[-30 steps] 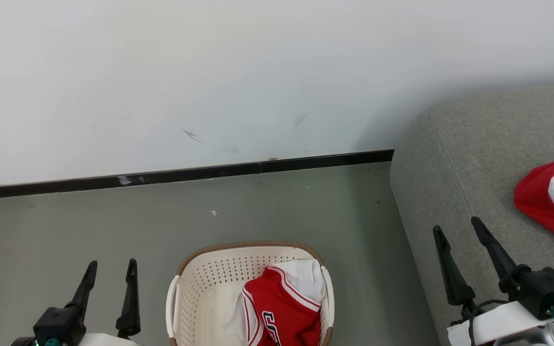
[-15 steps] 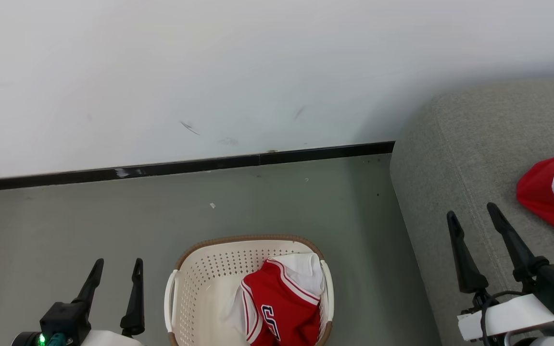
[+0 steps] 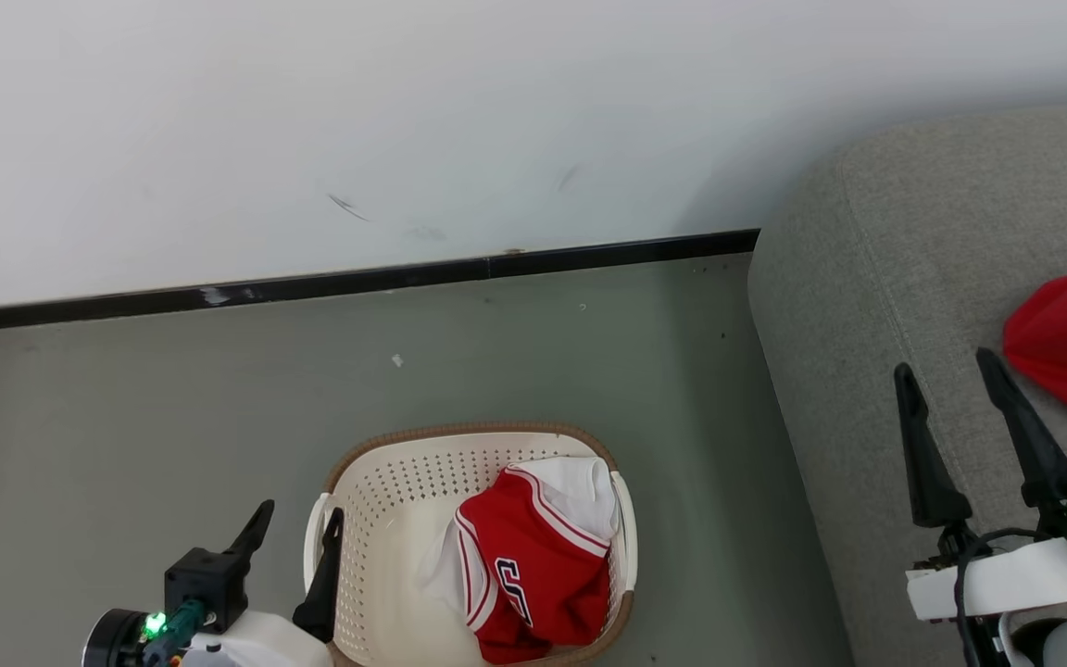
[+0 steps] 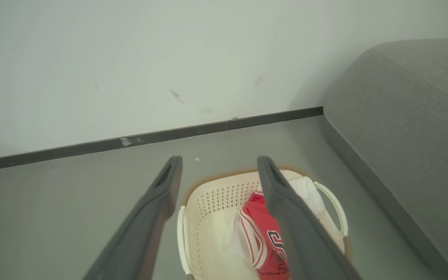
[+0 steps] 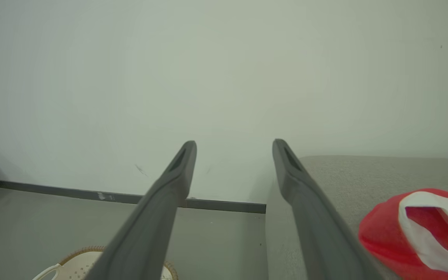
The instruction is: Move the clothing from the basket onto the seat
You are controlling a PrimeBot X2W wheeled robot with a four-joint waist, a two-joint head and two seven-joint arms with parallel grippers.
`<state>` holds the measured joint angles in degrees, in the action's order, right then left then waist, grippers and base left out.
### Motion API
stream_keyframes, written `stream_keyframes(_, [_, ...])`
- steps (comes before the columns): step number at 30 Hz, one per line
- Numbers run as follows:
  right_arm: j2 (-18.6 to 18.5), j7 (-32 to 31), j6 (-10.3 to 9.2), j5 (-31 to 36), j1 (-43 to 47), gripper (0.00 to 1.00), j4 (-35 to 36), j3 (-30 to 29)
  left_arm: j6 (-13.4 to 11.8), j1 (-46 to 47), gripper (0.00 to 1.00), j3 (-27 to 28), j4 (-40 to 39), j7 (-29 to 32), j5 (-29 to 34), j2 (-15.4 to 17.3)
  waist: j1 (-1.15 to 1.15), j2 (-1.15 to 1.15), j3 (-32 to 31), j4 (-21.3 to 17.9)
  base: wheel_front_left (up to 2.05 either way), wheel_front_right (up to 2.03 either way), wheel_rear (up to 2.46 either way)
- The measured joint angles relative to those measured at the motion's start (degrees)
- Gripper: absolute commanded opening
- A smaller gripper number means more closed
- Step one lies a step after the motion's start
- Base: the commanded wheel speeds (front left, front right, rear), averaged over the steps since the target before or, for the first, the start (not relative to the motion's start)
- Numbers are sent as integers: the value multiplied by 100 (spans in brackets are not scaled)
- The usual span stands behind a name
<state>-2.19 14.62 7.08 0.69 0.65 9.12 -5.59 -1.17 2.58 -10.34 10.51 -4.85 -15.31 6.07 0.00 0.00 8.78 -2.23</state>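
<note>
Red jersey (image 3: 533,560), white-trimmed with navy lettering, crumpled in cream basket (image 3: 399,505).

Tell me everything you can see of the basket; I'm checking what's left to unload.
The basket is oval, of cream-white plastic as it looks, with perforated walls, a brown woven-look rim and white side handles. It stands upright on the grey floor, left of the sofa and apart from it. A crumpled red and white jersey lies in its right half.
</note>
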Motion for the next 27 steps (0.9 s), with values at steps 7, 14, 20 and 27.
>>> stream_keyframes(7, [0,0,0,-83,-387,100,172,-194,103,410,100,-278,377,211,29,-119,0,0,281,-53,0,0,0])
stream_keyframes(14, [-1,0,0,-97,-624,100,300,-346,115,775,100,-377,749,286,34,-219,0,0,626,-118,0,0,0])
stream_keyframes(20, [-2,1,0,-69,-837,100,424,-438,115,1057,100,-415,996,302,87,-231,0,0,965,-187,0,0,0])
stream_keyframes(27, [-3,1,0,-79,-1111,100,511,-414,108,1418,100,-475,1222,302,137,-246,0,0,1414,-284,0,0,0])
